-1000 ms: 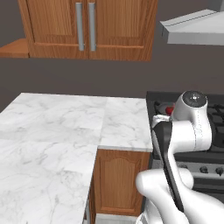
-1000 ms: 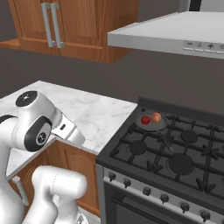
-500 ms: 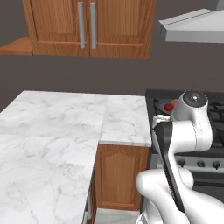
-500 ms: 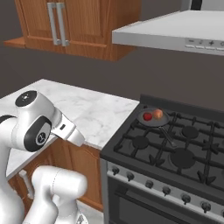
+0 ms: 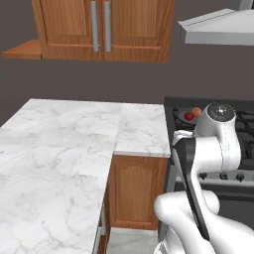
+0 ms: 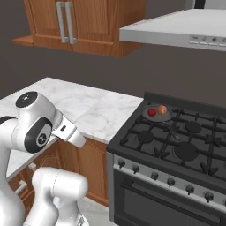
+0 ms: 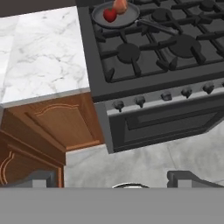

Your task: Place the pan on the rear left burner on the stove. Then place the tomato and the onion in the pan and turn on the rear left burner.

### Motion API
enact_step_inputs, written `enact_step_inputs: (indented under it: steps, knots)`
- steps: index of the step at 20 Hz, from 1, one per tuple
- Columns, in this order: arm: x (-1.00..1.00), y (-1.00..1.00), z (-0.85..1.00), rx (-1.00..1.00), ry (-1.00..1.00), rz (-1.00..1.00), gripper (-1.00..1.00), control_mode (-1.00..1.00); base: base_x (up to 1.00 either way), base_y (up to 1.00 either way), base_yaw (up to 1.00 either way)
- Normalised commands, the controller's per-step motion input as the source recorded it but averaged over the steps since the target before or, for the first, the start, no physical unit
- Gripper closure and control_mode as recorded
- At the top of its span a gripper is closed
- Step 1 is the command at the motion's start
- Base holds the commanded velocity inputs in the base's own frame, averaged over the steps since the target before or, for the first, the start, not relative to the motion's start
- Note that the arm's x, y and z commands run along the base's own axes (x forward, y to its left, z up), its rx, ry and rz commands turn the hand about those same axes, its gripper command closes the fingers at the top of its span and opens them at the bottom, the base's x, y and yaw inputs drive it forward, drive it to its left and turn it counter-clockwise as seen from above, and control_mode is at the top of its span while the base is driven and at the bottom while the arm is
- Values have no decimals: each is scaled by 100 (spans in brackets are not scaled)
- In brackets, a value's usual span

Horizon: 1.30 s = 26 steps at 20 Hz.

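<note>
Pan (image 6: 157, 113) holding tomato (image 6: 152, 112) and onion (image 6: 162, 109) sits on stove (image 6: 176, 145) beside marble counter (image 6: 95, 110); pincer (image 7: 116, 179) gapes open, empty.

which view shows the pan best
The right base view: the pan sits whole on the rear left burner, handle visible, tomato and onion inside. The hand view crops its far rim at the top edge; the left base view has the arm covering part of it.

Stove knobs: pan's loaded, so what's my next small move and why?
Probably keep backing away from the stove with the gripper open. The pan already sits on the rear left burner with the tomato and onion inside, so only backing away remains.
</note>
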Motion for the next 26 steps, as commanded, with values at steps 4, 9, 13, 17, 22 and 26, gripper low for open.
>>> enact_step_inputs:
  steps: [4, 9, 13, 17, 22, 26]
  knots:
    - [0, 0, 0, 0, 0, 0, -100, 100, -52, -2, 0]
    - [0, 0, 0, 0, 0, 0, -100, 100, -45, -6, 0]
    - [0, 0, 0, 0, 0, 0, -100, 100, -45, -10, 0]
    - [0, 0, 0, 0, 0, 0, -100, 100, -53, -12, 0]
    - [0, 0, 0, 0, 0, 0, -100, 100, -44, -8, 0]
    - [0, 0, 0, 0, 0, 0, -100, 100, -38, -5, 0]
